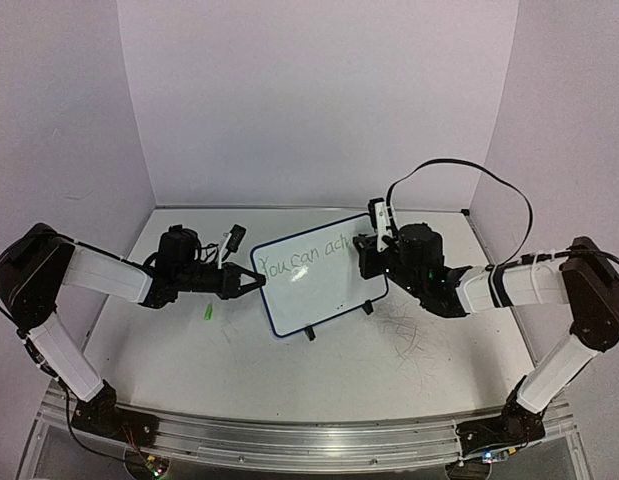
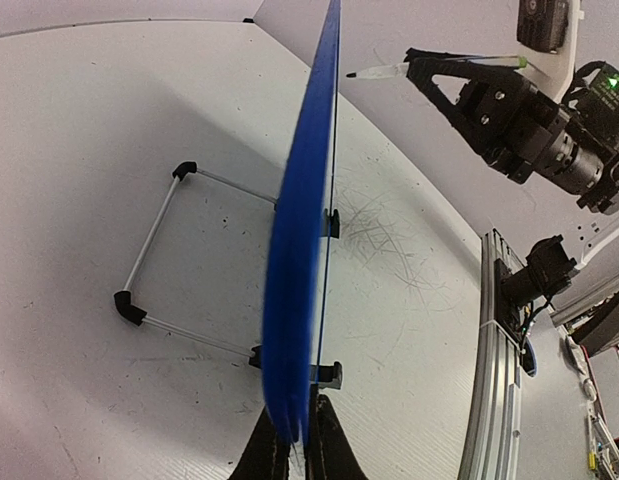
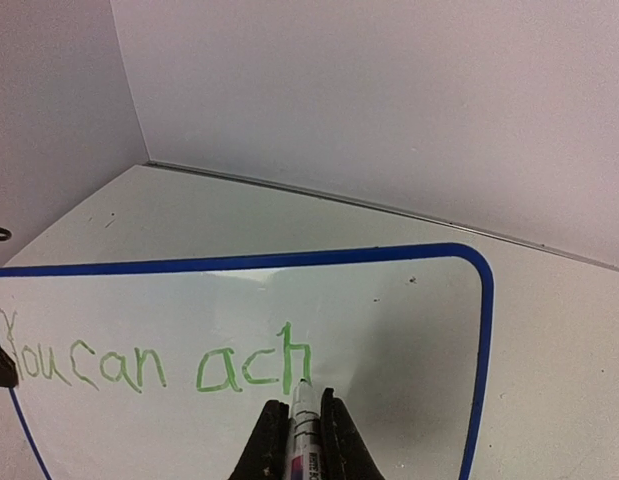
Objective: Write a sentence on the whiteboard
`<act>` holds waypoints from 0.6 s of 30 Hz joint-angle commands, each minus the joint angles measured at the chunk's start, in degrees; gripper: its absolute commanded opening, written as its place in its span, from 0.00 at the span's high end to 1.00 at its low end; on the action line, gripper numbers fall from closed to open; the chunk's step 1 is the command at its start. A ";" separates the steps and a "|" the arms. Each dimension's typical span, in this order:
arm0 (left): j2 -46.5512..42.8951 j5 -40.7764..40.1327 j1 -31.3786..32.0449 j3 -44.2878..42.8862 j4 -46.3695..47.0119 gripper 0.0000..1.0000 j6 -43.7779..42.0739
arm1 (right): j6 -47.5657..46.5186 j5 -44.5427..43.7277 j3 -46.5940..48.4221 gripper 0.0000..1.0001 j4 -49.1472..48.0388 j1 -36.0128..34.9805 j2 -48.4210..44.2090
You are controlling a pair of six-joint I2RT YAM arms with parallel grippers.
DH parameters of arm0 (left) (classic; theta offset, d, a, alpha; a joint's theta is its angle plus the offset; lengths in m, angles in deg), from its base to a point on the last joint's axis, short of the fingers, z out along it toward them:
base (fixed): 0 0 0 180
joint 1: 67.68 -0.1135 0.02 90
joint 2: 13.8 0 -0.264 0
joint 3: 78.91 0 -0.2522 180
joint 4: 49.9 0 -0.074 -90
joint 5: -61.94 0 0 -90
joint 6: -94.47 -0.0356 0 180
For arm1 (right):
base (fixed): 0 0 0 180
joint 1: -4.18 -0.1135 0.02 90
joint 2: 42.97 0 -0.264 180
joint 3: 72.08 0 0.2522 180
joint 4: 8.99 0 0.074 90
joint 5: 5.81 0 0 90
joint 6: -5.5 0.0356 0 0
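With the left gripper [image 2: 296, 442] clamping the blue-rimmed white whiteboard [image 3: 389, 330], we press the white-barrelled marker [image 3: 303, 428], held in the right gripper [image 3: 295, 425], lightly at the upper right, extending the green handwritten sentence [image 3: 219, 372].

The whiteboard [image 1: 324, 292], a small white rectangle with rounded corners and a thin dark blue rim, stands propped on edge on its two black feet [image 1: 310, 335] at the middle of the tabletop [image 1: 289, 380], its face tilted upward. The sentence [image 3: 159, 365], in thin green handwriting on one line, reads only "You can ach".
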 commanded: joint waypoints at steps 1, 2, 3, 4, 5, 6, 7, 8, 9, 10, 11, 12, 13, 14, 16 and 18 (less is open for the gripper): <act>1.23 -3.82 -0.11 -0.97 -3.63 1.00 -4.11 | 1.40 1.21 1.06 1.00 -2.64 0.74 -3.32; 1.15 -3.87 -0.11 -0.95 -3.64 1.00 -4.14 | 1.13 1.10 1.51 1.00 -2.69 0.79 -2.87; 1.11 -3.84 -0.09 -0.93 -3.65 1.00 -4.16 | 0.91 0.92 2.13 1.00 -2.69 0.79 -2.14; 1.10 -3.88 -0.11 -0.89 -3.64 1.00 -4.15 | 0.69 0.74 2.77 1.00 -2.70 0.80 -1.67; 1.06 -3.85 -0.11 -0.88 -3.64 1.00 -4.14 | 0.55 0.60 3.23 1.00 -2.63 0.86 -1.08; 1.03 -3.87 -0.11 -0.83 -3.63 1.00 -4.14 | 0.48 0.57 3.48 1.00 -2.61 0.86 -0.74; 0.96 -3.86 -0.11 -0.77 -3.63 1.00 -4.14 | 0.46 0.59 3.68 1.00 -2.61 0.80 -0.44; 0.87 -3.91 -0.11 -0.69 -3.65 1.00 -4.14 | 0.42 0.60 3.81 1.00 -2.61 0.80 -0.18; 0.80 -4.00 -0.11 -0.62 -3.67 1.00 -4.15 | 0.37 0.57 3.90 1.00 -2.61 0.83 0.06; 0.80 -4.06 -0.11 -0.62 -3.64 1.00 -4.20 | 0.30 0.41 3.98 1.00 -2.61 0.80 0.28; 0.90 -4.01 -0.11 -0.70 -3.64 1.00 -4.22 | 0.14 0.12 3.99 1.00 -2.61 0.82 0.34; 1.05 -3.94 -0.10 -0.78 -3.63 1.00 -4.23 | -0.01 -0.10 4.05 1.00 -2.61 0.83 0.44; 1.24 -3.85 -0.07 -0.86 -3.63 1.00 -4.23 | -0.14 -0.24 4.17 1.00 -2.61 0.83 0.59; 1.35 -3.82 -0.11 -0.96 -3.64 1.00 -4.23 | -0.22 -0.31 4.36 1.00 -2.61 0.88 0.74; 1.51 -3.61 -0.10 -1.13 -3.64 1.00 -4.23 | -0.24 -0.34 4.60 1.00 -2.61 0.76 1.26; 1.49 -3.68 -0.10 -1.14 -3.63 1.00 -4.23 | -0.24 -0.83 4.74 1.00 -2.57 0.82 1.73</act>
